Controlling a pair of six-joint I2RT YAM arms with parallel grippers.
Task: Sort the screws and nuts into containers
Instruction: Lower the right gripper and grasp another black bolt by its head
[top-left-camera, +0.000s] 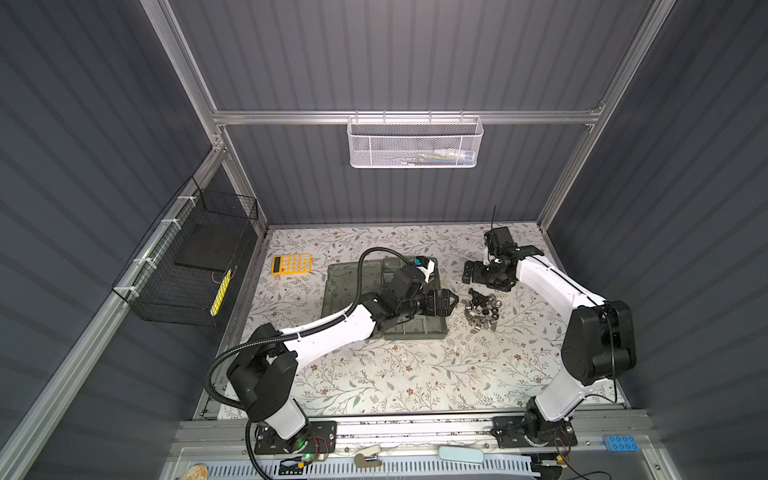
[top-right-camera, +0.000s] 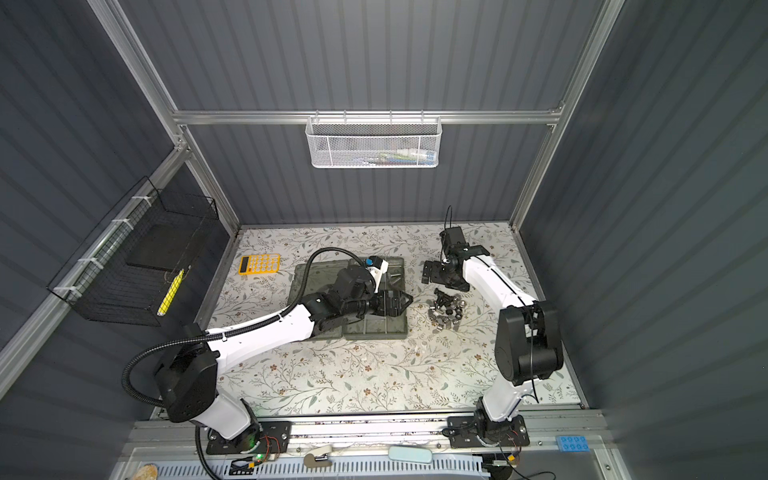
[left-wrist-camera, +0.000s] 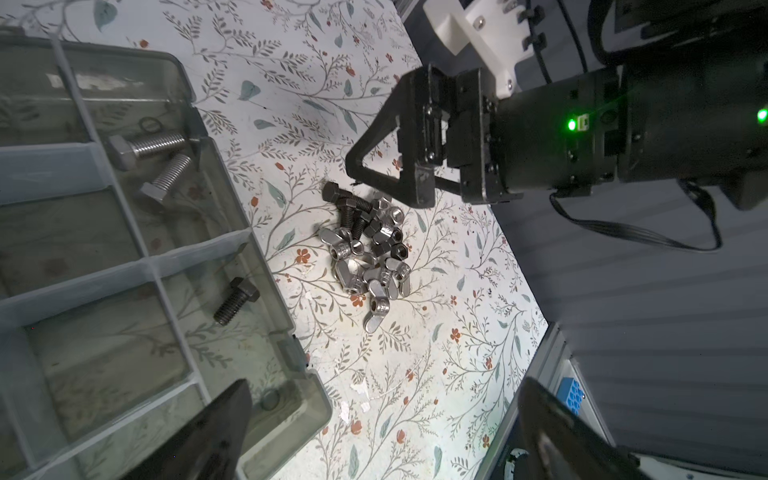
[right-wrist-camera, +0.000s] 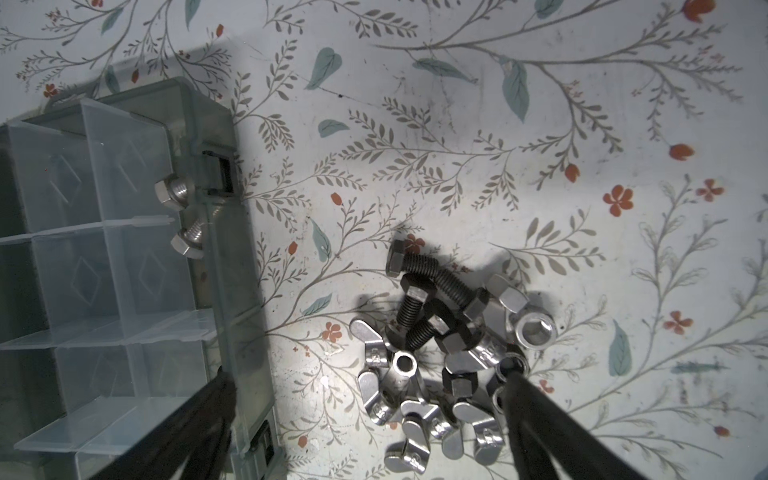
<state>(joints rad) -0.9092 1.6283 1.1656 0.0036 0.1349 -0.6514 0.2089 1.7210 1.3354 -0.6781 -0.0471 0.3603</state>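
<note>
While the left gripper (left-wrist-camera: 384, 388) and right gripper (right-wrist-camera: 368, 376) gaped wide and empty, threaded black screws (right-wrist-camera: 417, 264) and shiny winged nuts (right-wrist-camera: 374, 358) lay heaped right of the translucent containers (left-wrist-camera: 83, 241), which held perhaps three screws.

The table (top-left-camera: 374, 374) is off-white, printed with grey-green leafy sprigs and small red-orange flowers. The containers (left-wrist-camera: 83, 232) are translucent grey-green with clear, frosted dividers; of the screws (left-wrist-camera: 149, 143) in them, two are silver and one black. The loose heap mixes black screws, black and shiny silver nuts (right-wrist-camera: 534, 330) and silver wing nuts (right-wrist-camera: 405, 457). The calculator (top-left-camera: 291, 264) is yellow-orange, the mesh basket (top-left-camera: 415, 143) white, the wire basket (top-left-camera: 187, 266) black, the block (top-left-camera: 622, 443) bright blue
</note>
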